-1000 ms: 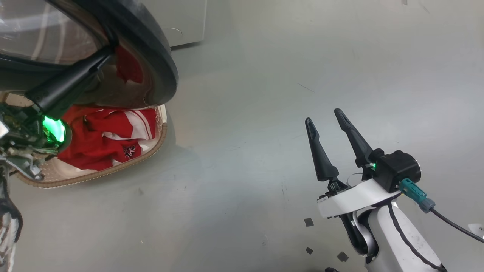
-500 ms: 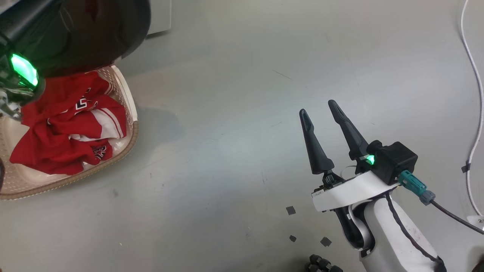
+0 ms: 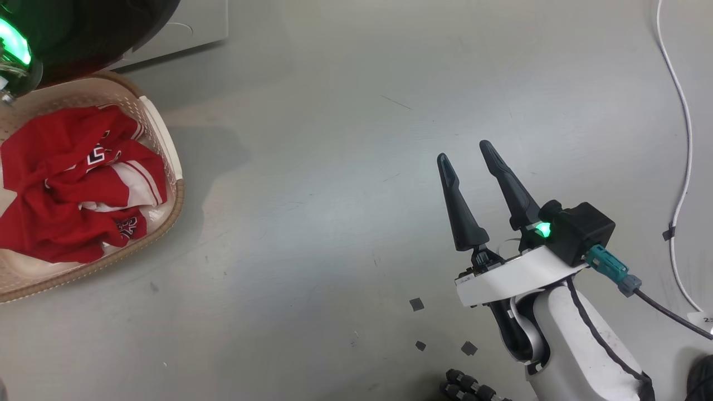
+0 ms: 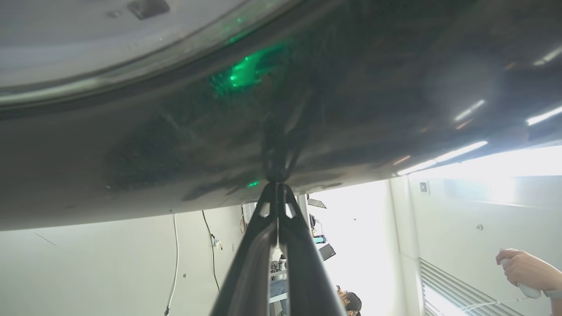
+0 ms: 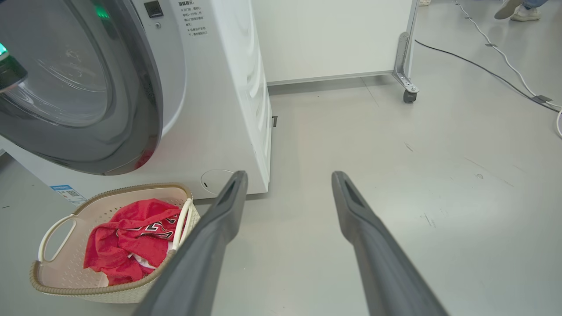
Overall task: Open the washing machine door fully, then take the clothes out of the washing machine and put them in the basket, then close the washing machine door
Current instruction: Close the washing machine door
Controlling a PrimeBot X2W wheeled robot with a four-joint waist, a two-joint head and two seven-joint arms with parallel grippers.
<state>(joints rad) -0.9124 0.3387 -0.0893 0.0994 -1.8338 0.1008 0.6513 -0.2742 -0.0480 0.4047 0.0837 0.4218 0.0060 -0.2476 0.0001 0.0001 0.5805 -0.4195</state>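
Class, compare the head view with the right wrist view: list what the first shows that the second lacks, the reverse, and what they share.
Head view: the right arm's white wrist with its green light and teal plug, and small dark squares on the floor. Right wrist view: the glass of the washing machine door, a castor, a person's shoes. Both: part of the white front of the washing machine, the basket holding the clothes, and the right gripper, open.
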